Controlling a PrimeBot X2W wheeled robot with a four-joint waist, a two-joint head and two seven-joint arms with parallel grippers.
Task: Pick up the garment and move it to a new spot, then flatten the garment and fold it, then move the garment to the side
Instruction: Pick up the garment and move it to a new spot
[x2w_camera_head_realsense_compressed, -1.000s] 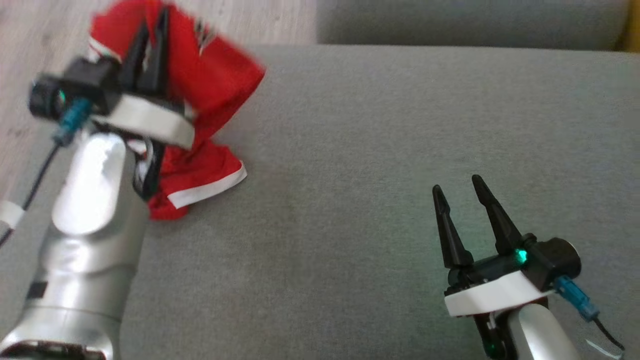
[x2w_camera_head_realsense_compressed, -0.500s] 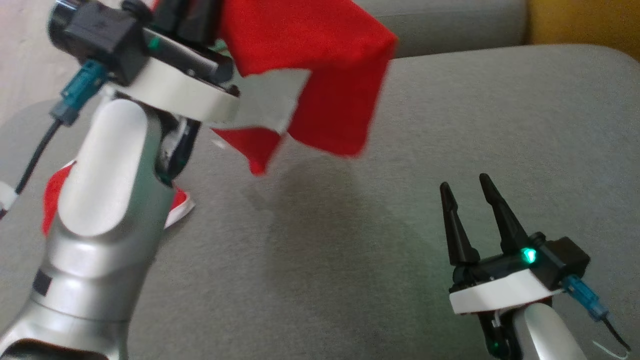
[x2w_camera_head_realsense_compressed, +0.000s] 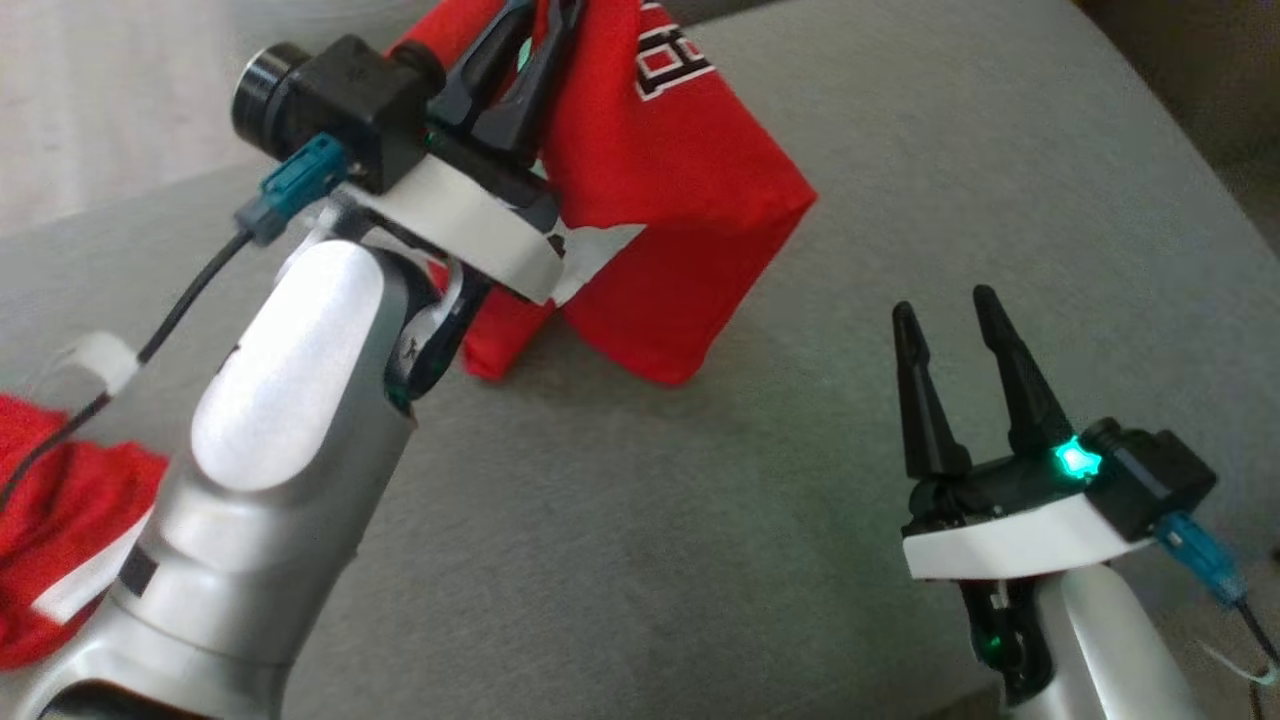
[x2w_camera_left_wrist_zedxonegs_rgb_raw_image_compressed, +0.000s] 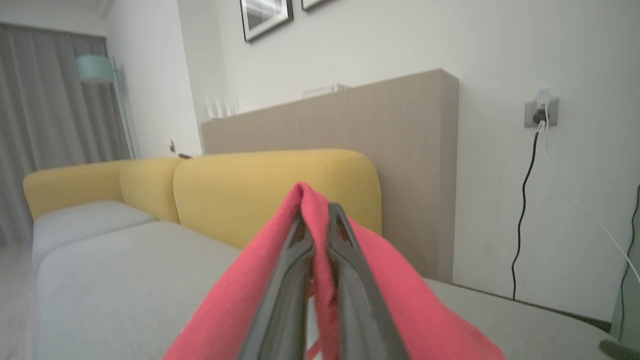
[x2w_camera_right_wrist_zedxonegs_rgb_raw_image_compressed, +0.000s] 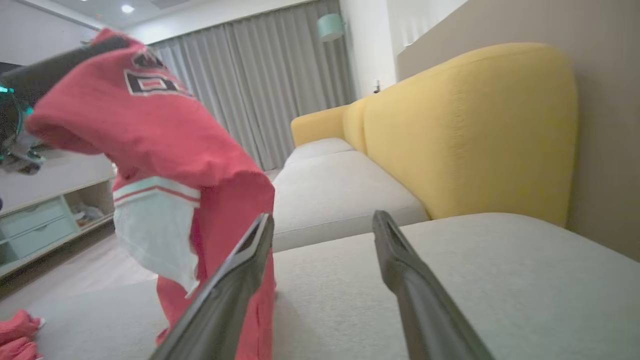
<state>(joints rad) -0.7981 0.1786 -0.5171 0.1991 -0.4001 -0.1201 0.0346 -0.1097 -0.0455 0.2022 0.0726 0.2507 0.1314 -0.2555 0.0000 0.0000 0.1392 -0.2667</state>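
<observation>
The garment (x2w_camera_head_realsense_compressed: 690, 210) is red with white trim and black-and-white lettering. It hangs from my left gripper (x2w_camera_head_realsense_compressed: 525, 40), which is shut on its upper fold at the top of the head view, and its lower corners reach the grey cushion. In the left wrist view the shut left gripper (x2w_camera_left_wrist_zedxonegs_rgb_raw_image_compressed: 317, 212) pinches the red garment (x2w_camera_left_wrist_zedxonegs_rgb_raw_image_compressed: 400, 305). My right gripper (x2w_camera_head_realsense_compressed: 944, 302) stands open and empty at the lower right, apart from the cloth. In the right wrist view the garment (x2w_camera_right_wrist_zedxonegs_rgb_raw_image_compressed: 175, 130) hangs to the left of my open right gripper (x2w_camera_right_wrist_zedxonegs_rgb_raw_image_compressed: 322, 217).
The grey sofa cushion (x2w_camera_head_realsense_compressed: 700, 520) spreads under both arms. More red cloth with white trim (x2w_camera_head_realsense_compressed: 50, 530) lies at the lower left; I cannot tell whether it joins the held piece. A yellow backrest (x2w_camera_right_wrist_zedxonegs_rgb_raw_image_compressed: 475, 125) stands behind, and pale floor (x2w_camera_head_realsense_compressed: 90, 90) lies beyond the cushion's left edge.
The head camera has shifted. My left gripper has lifted the garment off the cushion's left edge and carried it right, toward the middle. The right gripper stays open.
</observation>
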